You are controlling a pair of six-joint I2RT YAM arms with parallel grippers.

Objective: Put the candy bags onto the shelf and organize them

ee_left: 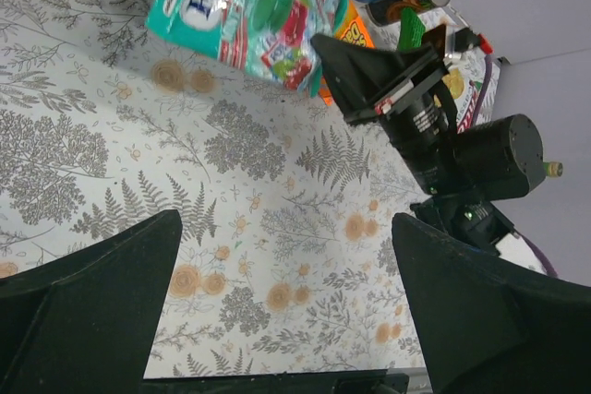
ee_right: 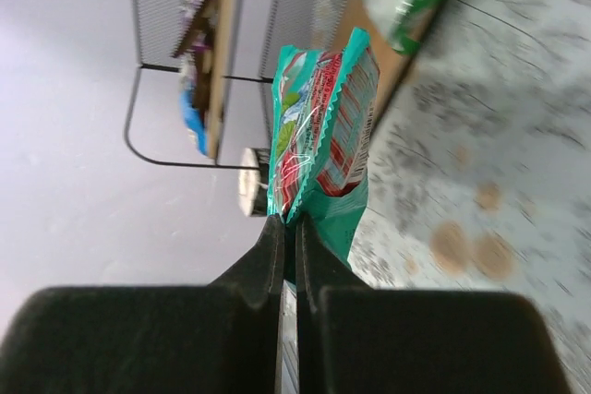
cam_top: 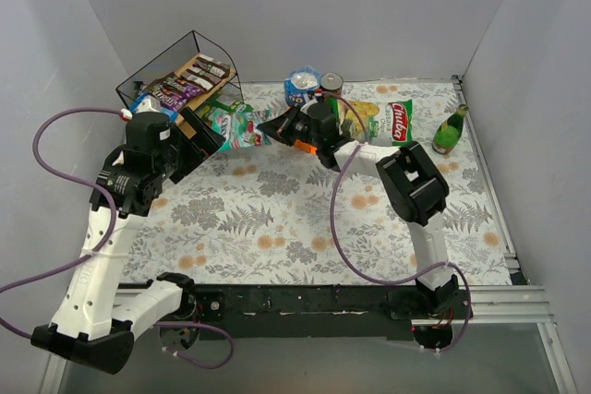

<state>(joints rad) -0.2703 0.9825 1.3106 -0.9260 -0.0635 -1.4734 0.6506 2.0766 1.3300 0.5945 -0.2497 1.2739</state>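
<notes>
The shelf (cam_top: 189, 53) stands at the back left, with brown, purple and blue candy bags (cam_top: 180, 88) lying on its top board. My right gripper (cam_top: 277, 126) is shut on one edge of a teal candy bag (cam_top: 238, 126) with red fruit print and holds it just right of the shelf. In the right wrist view the gripper (ee_right: 288, 232) pinches that bag (ee_right: 323, 126), with the shelf (ee_right: 222, 43) behind it. My left gripper (ee_left: 286, 302) is open and empty over the patterned cloth, and the teal bag (ee_left: 240, 11) shows ahead of it. In the top view the left gripper (cam_top: 199, 136) sits by the shelf's front.
Two round cans (cam_top: 314, 86) stand at the back centre. A large yellow-green chip bag (cam_top: 395, 122) lies to their right. A green bottle (cam_top: 450, 131) stands by the right wall. Walls enclose the floral cloth (cam_top: 277, 219).
</notes>
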